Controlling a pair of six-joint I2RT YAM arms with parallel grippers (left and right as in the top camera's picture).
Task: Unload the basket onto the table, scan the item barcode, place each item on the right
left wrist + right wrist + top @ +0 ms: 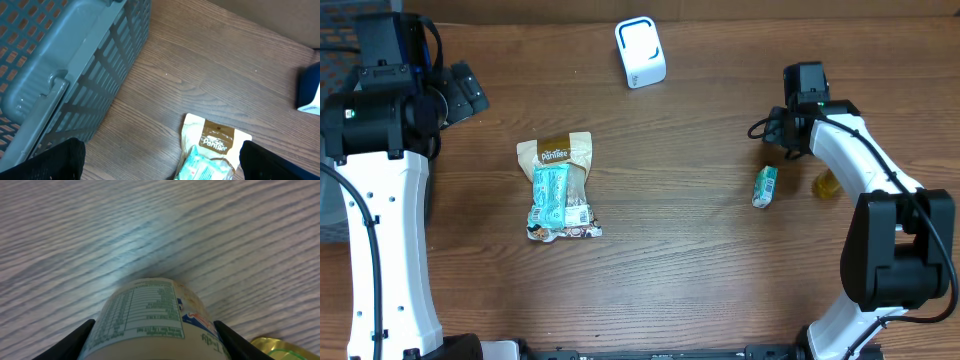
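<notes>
Grey plastic basket, one, at far left. Left jaws stand wide apart, holding nothing, near one snack bag. One white scanner sits at the rear of the wooden surface. One bottle lies right of centre, with the right jaws closed against its sides. One yellow item is near it, further right.

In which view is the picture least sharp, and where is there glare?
Right wrist: the table is soft and washed by a pale glare patch, while the label on the bottle is sharper; left wrist: the snack bag is fairly sharp; overhead: even light, no glare.
</notes>
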